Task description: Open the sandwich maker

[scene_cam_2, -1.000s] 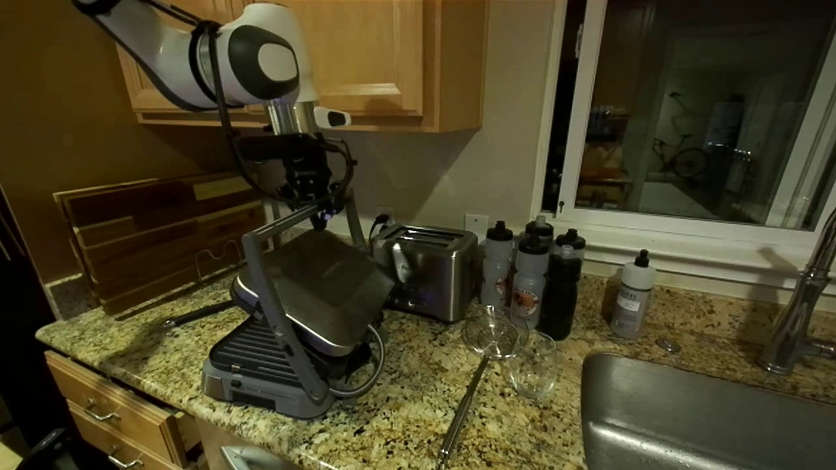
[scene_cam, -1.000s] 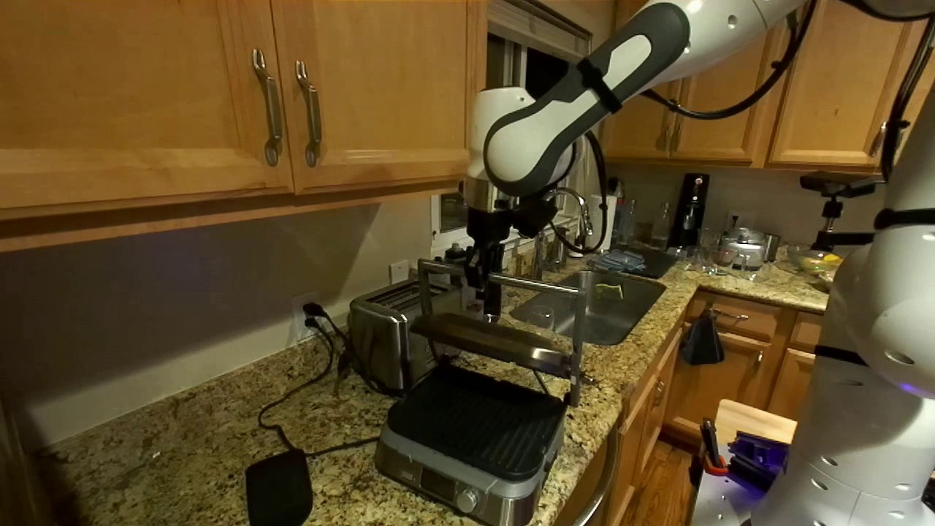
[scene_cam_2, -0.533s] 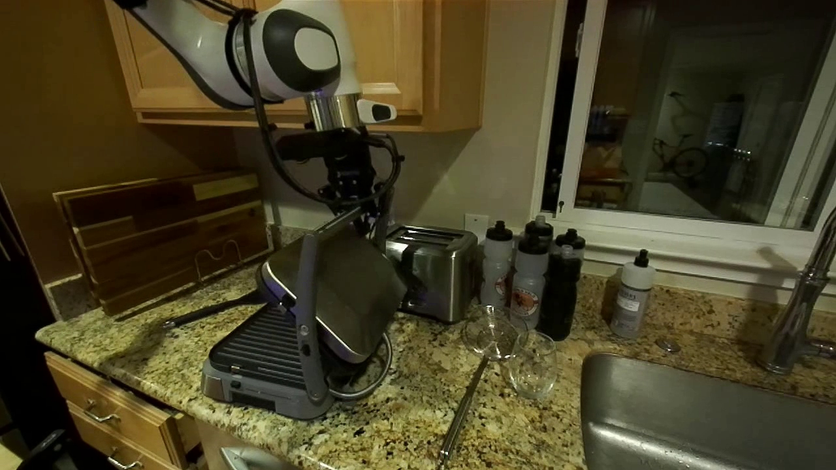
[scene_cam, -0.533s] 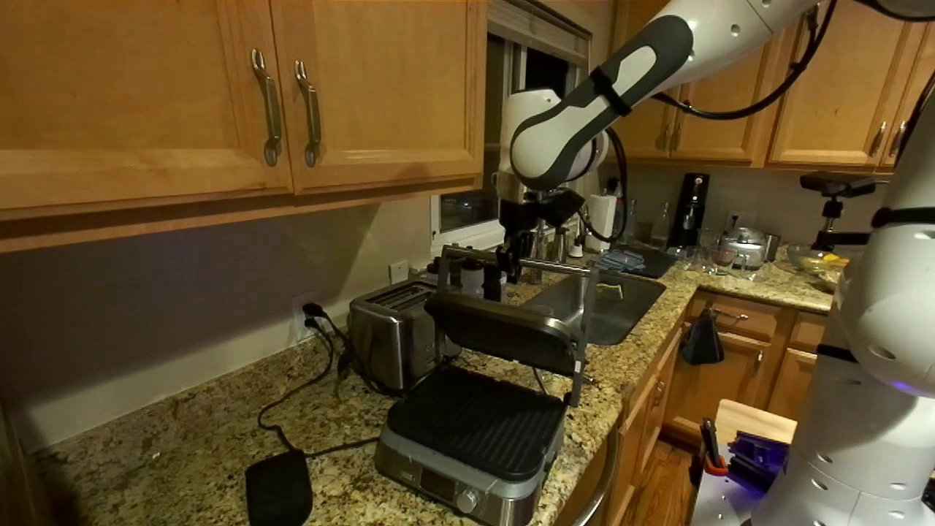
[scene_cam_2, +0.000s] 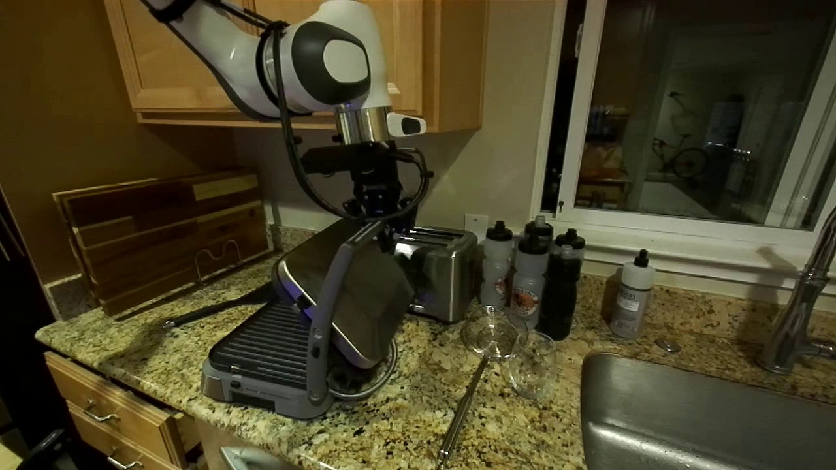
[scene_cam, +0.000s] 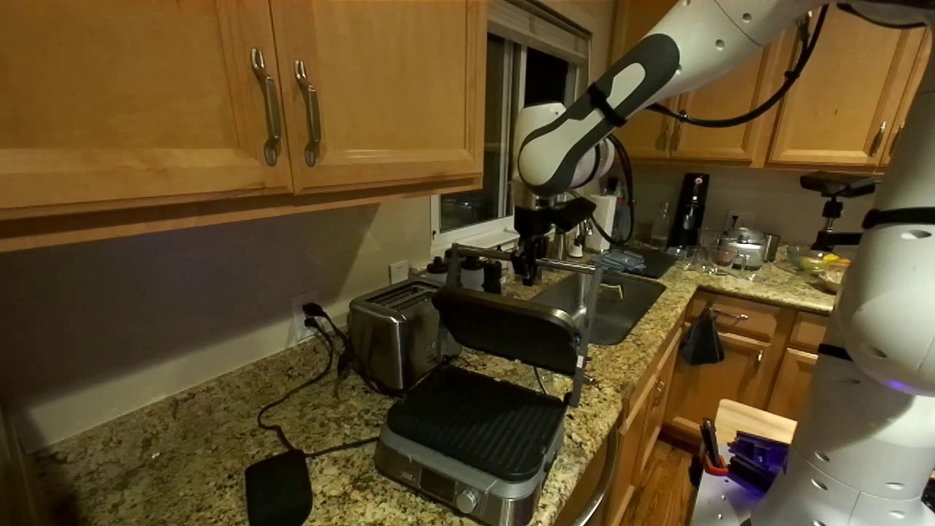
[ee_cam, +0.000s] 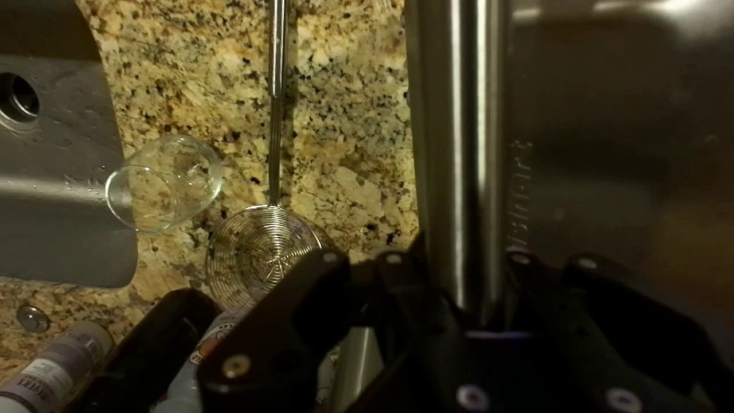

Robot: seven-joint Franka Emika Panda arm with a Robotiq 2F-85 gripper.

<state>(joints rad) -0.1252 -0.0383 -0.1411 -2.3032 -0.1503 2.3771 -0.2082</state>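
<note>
The sandwich maker (scene_cam: 438, 467) stands on the counter with its lid (scene_cam: 504, 329) raised at a steep tilt. The dark ribbed lower plate (scene_cam: 478, 420) is exposed. It also shows in an exterior view (scene_cam_2: 264, 352). The steel bar handle (scene_cam: 570, 267) is up at the top of its two side arms. My gripper (scene_cam: 526, 276) is at the middle of this bar. In the wrist view the fingers (ee_cam: 459, 264) sit on both sides of the bar (ee_cam: 464, 143) and look shut on it. The fingertips are hidden there. The lid's outer face (ee_cam: 608, 149) is beside the bar.
A silver toaster (scene_cam: 402, 336) stands close beside the raised lid. Several bottles (scene_cam_2: 529, 287), a wire skimmer (scene_cam_2: 465, 405), a clear glass (scene_cam_2: 532, 372) and the sink (scene_cam_2: 705, 411) are behind the sandwich maker. Upper cabinets (scene_cam: 380, 88) are near the arm.
My gripper and the handle have moved back toward the sink side and a little down. The lid has swung back with them and is tilted more steeply.
</note>
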